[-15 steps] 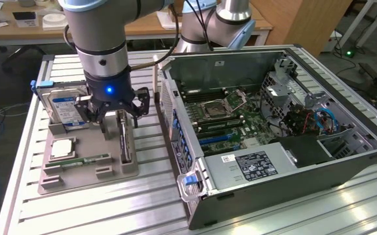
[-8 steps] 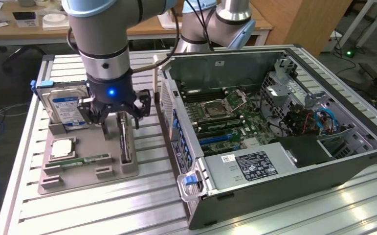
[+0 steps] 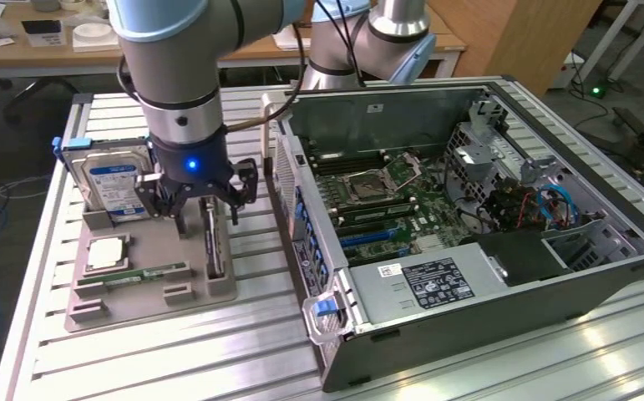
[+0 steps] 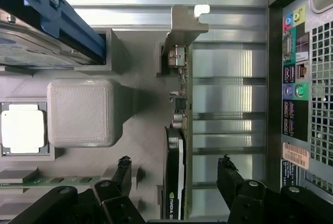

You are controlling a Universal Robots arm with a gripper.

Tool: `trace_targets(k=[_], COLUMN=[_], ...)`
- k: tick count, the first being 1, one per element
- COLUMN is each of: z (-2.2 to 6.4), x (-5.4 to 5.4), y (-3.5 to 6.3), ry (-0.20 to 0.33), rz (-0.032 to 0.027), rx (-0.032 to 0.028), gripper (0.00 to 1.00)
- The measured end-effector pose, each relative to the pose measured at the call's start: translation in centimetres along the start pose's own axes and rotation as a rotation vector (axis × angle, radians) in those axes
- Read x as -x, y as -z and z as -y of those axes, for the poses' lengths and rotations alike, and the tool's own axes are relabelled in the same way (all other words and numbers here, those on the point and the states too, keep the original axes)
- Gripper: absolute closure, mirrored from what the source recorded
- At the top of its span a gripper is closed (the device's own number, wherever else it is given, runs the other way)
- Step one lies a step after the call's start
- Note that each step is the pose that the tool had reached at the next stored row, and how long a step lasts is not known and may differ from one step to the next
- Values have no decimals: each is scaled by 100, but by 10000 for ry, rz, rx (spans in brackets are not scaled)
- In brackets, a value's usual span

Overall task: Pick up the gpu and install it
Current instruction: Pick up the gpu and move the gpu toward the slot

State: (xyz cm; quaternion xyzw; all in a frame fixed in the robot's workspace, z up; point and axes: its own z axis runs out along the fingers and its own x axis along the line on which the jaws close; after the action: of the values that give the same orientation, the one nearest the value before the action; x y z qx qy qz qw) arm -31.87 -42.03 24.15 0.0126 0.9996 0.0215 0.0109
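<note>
None of the installing is done yet: the gpu (image 3: 215, 244) stands on its long edge in a slot of the grey holder (image 3: 132, 311), not lifted. The card slots on the motherboard (image 3: 402, 209) inside the open computer case (image 3: 589, 276) look empty, as far as I can judge.

In the exterior view the holder lies at 9 o'clock from the case. The card sits along the holder's 3 o'clock side, at about 4 o'clock from the hard drive (image 3: 115, 180). The processor chip (image 3: 107, 251) and the memory stick (image 3: 144, 274) lie at 9 o'clock from the card.

The gripper (image 3: 205, 219) hangs straight over the card with its jaws spread wide and nothing held. In the wrist view the gripper (image 4: 174, 165) straddles the gpu (image 4: 178, 101), and the fingertips (image 4: 124, 166) stand apart from both of its faces, so I judge there is no contact. The grasp, the lift, the carry and the seating are all left to do.

Seen from above, the card is thin and upright. It has a dark cooler with a small logo at the end by the fingers, little parts along the bare board in the middle, and a grey metal bracket (image 4: 184, 22) with a bent tab at the far end
</note>
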Motion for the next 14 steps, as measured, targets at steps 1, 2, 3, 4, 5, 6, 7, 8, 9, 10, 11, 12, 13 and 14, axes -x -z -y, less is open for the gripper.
trace_targets(k=[1, 2, 3, 4, 5, 6, 7, 8, 9, 10, 11, 12, 13, 14], z=[0, 1, 1, 2, 3, 3, 4, 5, 6, 12, 12, 11, 12, 11], x=[0, 0, 0, 0, -1, -1, 0, 0, 0, -3, -3, -3, -3, -3], y=[-10, -22, -37, -55, -72, -91, -109, -124, -139, -273, -272, -272, -273, -273], ry=[-1, 0, -1, -1, -1, -1, 0, -1, 0, 1, 1, 1, 1, 1], rz=[-1, -1, -2, -2, -4, -4, -6, -5, -5, -4, -5, -5, -4, -4], rx=[-1, -1, -2, -3, -5, -8, -10, -11, -15, -57, -58, -58, -58, -57], gripper=[24, 24, 24, 24, 24, 24, 24, 24, 24, 24, 24, 24, 24, 24])
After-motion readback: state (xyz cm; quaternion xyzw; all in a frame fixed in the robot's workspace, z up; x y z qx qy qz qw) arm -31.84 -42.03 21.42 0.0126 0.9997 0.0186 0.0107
